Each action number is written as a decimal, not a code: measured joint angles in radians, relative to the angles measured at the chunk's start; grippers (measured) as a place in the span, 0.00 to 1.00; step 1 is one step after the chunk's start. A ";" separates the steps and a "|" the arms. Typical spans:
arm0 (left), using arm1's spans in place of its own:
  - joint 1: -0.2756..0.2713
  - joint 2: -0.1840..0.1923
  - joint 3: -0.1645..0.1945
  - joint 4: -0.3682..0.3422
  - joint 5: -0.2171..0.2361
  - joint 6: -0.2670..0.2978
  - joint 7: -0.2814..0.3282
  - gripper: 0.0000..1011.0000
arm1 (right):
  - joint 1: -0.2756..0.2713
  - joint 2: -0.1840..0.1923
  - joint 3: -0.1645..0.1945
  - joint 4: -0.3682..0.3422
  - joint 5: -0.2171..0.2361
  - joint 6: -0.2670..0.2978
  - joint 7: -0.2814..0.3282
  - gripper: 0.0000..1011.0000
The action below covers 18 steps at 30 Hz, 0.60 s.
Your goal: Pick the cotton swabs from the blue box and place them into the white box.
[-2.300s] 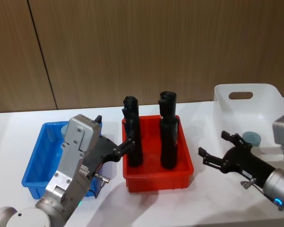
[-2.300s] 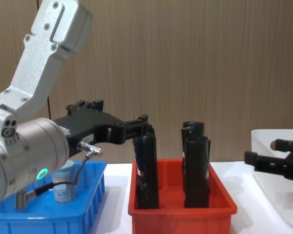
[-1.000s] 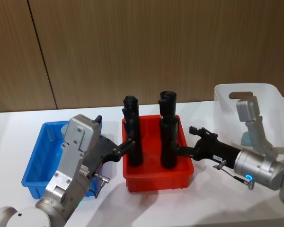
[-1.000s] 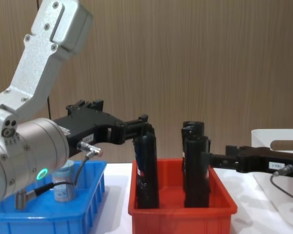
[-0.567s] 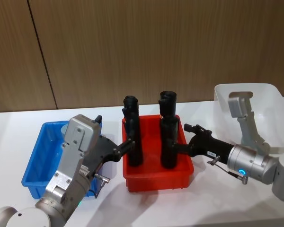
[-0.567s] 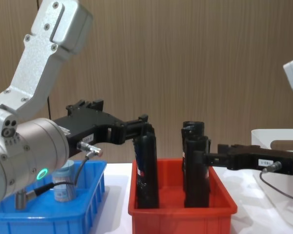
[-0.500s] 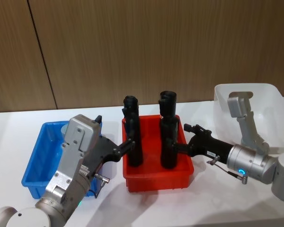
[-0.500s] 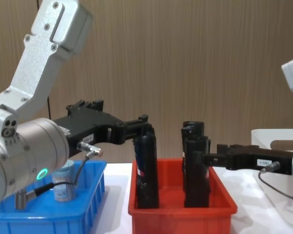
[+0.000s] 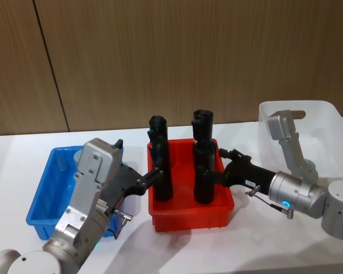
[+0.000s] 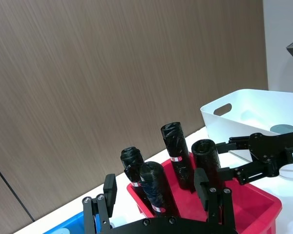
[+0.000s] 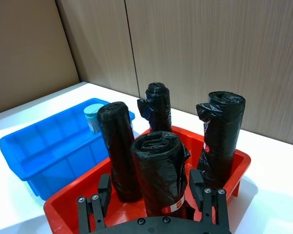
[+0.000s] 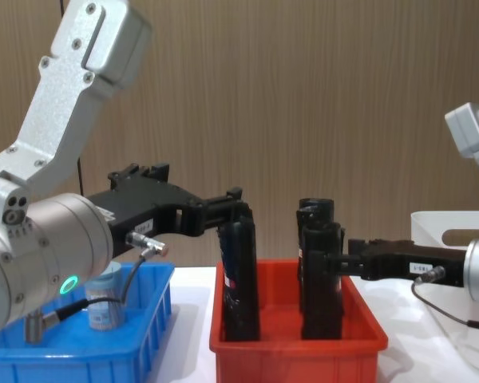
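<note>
The right gripper (image 9: 212, 173) reaches in low from the right, and its two black fingers (image 11: 196, 183) are spread apart, one on each side of a black roll (image 11: 158, 165) at the front right of the red bin (image 9: 188, 217). The fingers have not closed on the roll, and I cannot tell if they touch it. Three more black rolls stand upright in the same bin, just past and beside that one. Behind the right arm, on the far right of the table, sits the white box (image 9: 326, 121), with one jar of cotton swabs (image 10: 283, 128) already in it. On the other side of the red bin, the left gripper (image 9: 153, 173) hangs above the gap between the red bin and the blue box (image 9: 44, 211). Its fingers are open wide and hold nothing, and one fingertip is close to the front left roll. A second jar of cotton swabs (image 11: 93, 116) stands in the far corner of the blue box.
</note>
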 joint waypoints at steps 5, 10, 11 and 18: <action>0.000 0.000 0.000 0.000 0.000 0.000 0.000 0.99 | 0.019 -0.007 -0.003 0.033 -0.007 -0.014 0.000 0.99; 0.000 0.000 0.000 0.000 0.000 0.000 0.000 0.99 | 0.037 -0.013 -0.006 0.066 -0.012 -0.027 0.001 0.99; 0.000 0.000 0.000 0.000 0.000 0.000 0.000 0.99 | 0.043 -0.015 -0.006 0.078 -0.014 -0.031 0.002 0.99; 0.000 0.000 0.000 0.000 0.000 0.000 0.000 0.99 | 0.067 -0.022 -0.007 0.120 -0.017 -0.049 0.005 0.99</action>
